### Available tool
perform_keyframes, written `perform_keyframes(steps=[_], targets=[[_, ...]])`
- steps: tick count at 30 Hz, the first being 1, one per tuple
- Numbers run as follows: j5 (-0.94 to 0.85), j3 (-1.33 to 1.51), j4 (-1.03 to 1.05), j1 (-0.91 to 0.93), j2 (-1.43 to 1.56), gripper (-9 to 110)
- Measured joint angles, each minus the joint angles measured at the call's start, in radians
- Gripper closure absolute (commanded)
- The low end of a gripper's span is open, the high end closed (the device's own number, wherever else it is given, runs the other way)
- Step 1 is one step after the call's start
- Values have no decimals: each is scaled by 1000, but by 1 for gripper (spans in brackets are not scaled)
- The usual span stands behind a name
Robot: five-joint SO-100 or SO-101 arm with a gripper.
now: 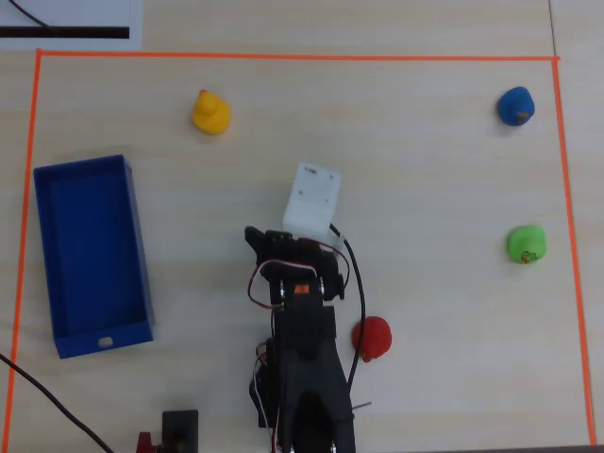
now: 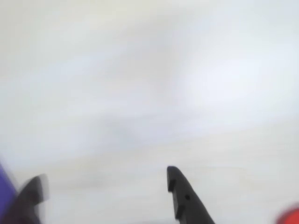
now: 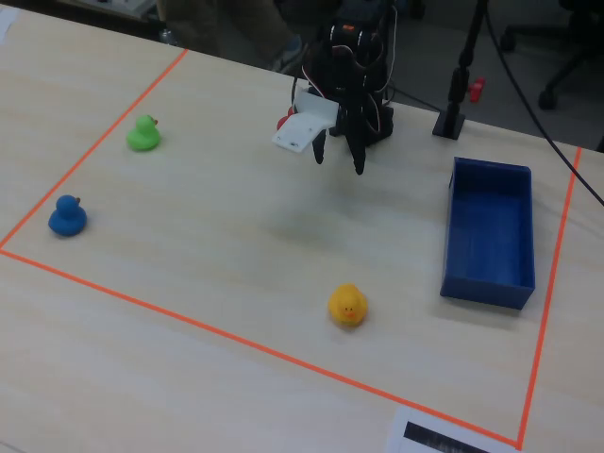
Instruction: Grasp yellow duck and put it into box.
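Note:
The yellow duck [image 1: 210,112] sits on the table at the upper left of the overhead view, and at the front in the fixed view [image 3: 347,306]. The blue box [image 1: 91,253] lies open and empty at the left of the overhead view, and at the right in the fixed view [image 3: 492,231]. My gripper [image 3: 338,157] hangs above the table near the arm's base, far from the duck. In the wrist view the gripper [image 2: 105,183] is open and empty over bare table. The duck is out of the wrist view.
A red duck [image 1: 372,337] sits beside the arm. A green duck [image 1: 527,244] and a blue duck [image 1: 516,105] sit at the right of the overhead view. Orange tape [image 1: 283,56] outlines the work area. A white camera housing [image 1: 312,197] juts out beside the gripper.

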Motion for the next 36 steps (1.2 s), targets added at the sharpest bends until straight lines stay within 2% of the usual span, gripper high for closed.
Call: perform_keyframes(steps=[8,16,25,36], targets=[[103,-574,2,-114,-615,54],[95,-881,-100,-172,-1043,54],[-49,-1123,-103,-199,-1307,54],[-156,-1239,-261,-199,-1485,54]])
